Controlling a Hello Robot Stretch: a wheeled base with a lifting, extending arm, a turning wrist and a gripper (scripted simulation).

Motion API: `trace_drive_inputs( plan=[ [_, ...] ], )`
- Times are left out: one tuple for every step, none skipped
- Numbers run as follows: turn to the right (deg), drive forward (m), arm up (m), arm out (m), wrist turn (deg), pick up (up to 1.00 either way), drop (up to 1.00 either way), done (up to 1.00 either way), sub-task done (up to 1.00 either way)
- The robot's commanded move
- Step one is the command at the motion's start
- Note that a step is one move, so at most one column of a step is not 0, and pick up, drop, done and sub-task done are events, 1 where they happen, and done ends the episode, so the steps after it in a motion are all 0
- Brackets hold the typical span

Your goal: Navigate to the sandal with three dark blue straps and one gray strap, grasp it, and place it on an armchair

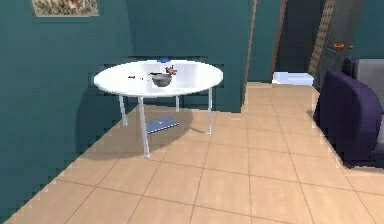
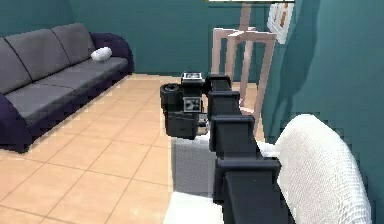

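Looking for the sandal, I am picking out only a flat grey-blue thing (image 1: pixel 160 124) lying on the tiled floor (image 1: pixel 220 180) beneath the round white bench (image 1: pixel 200 72), between its thin legs. It is too small for me to count straps, so I am treating it as the likely target, not a sure one.

I am expecting a sandal to be handling light, with a bendy sole and soft straps that are giving under pressure. I am judging the firmer sole edge near the heel to be the better hold, taken low against the floor, with the bench legs crowding the approach.

A dark bowl (image 1: pixel 161 79) is sitting on the bench top. A dark upholstered seat (image 1: pixel 350 115) is standing at the forward view's right edge.

In the arm side view the gripper (image 2: pixel 178 108) is hanging over tiles at the arm's (image 2: pixel 240 150) far end. I cannot tell how its fingers are set, nor whether it is carrying anything. A long dark sofa (image 2: pixel 50 75) is lying beyond, and a white padded seat (image 2: pixel 320 165) is sitting just beside the arm.
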Motion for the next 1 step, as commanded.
trace_drive_inputs(
  plan=[
    [0.0, 0.0, -0.5, 0.0, 0.0, 0.0, 0.0, 0.0, 0.0]
  ],
)
